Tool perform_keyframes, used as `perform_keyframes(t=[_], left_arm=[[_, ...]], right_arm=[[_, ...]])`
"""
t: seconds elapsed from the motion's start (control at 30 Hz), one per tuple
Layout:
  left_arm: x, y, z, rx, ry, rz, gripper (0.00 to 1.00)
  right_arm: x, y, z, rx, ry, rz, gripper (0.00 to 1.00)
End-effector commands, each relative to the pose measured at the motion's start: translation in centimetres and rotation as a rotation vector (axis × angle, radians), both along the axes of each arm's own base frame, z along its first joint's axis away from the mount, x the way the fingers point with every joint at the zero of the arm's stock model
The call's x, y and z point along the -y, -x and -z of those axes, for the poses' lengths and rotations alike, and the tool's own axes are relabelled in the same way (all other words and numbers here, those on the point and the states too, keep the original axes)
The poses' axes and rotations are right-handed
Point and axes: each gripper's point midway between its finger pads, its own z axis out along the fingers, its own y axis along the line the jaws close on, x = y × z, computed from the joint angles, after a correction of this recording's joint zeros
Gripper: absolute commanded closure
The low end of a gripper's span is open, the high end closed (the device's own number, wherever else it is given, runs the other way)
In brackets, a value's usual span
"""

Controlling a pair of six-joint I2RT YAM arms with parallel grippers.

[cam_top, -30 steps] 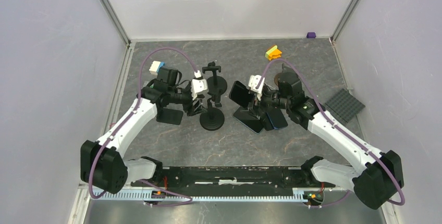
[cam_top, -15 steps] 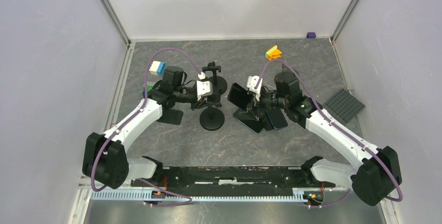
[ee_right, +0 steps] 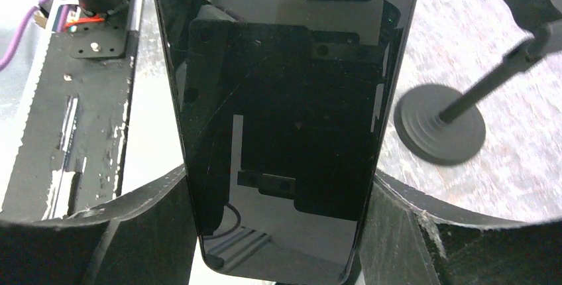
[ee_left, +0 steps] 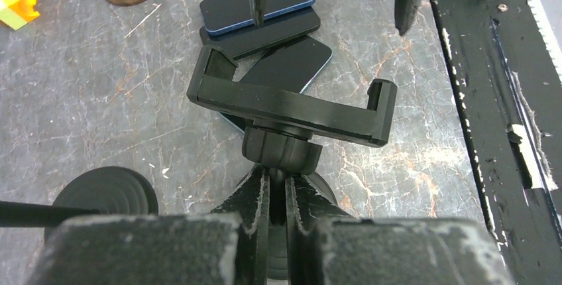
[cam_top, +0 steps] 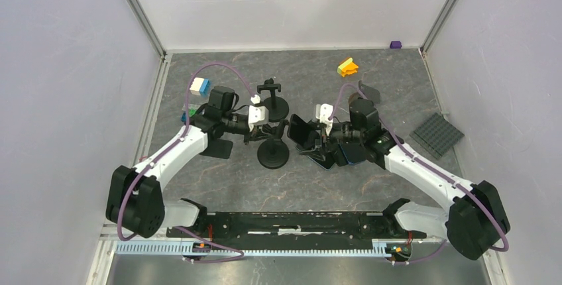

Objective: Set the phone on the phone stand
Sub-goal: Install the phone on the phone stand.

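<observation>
The black phone stand [cam_top: 273, 156] stands mid-table on a round base, and its empty cradle [ee_left: 291, 106] faces right. My left gripper [cam_top: 268, 132] [ee_left: 278, 192] is shut on the stand's thin stem just under the cradle's ball joint. A black phone [cam_top: 301, 131] [ee_right: 285, 99] hangs in the air just right of the cradle. My right gripper [cam_top: 311, 138] [ee_right: 278, 185] is shut on it, its fingers pressing the phone's long edges near the lower end. The screen faces the right wrist camera.
Several spare phones [cam_top: 344, 152] [ee_left: 265, 6] lie stacked under the right gripper. A second stand [cam_top: 272, 96] [ee_right: 441, 129] stands behind the first. A dark baseplate [cam_top: 437, 134] lies right, yellow-orange bricks [cam_top: 346, 67] at the back, and a blue-white block [cam_top: 199, 86] left.
My left gripper has closed from open onto the stand's stem. My right arm has carried the phone a little to the left, toward the cradle.
</observation>
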Motion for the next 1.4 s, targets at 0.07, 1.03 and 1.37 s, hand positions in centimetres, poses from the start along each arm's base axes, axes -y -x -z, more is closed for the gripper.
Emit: perform_keyframes(t=[0.07, 1.03, 1.37], left_arm=[[1.2, 1.4, -1.1, -0.046, 0.089, 0.086, 0.98], [1.3, 3.3, -1.0, -0.059, 0.158, 0.099, 0.98], [1.3, 3.7, -0.4, -0.085, 0.156, 0.106, 0.98]], right_arm=[[-3.2, 1.4, -3.3, 0.078, -0.133, -0.141, 0.99], [-5.0, 2.1, -0.3, -0.076, -0.186, -0.217, 0.99], [-5.5, 1.1, -0.9, -0.088, -0.220, -0.199, 1.00]])
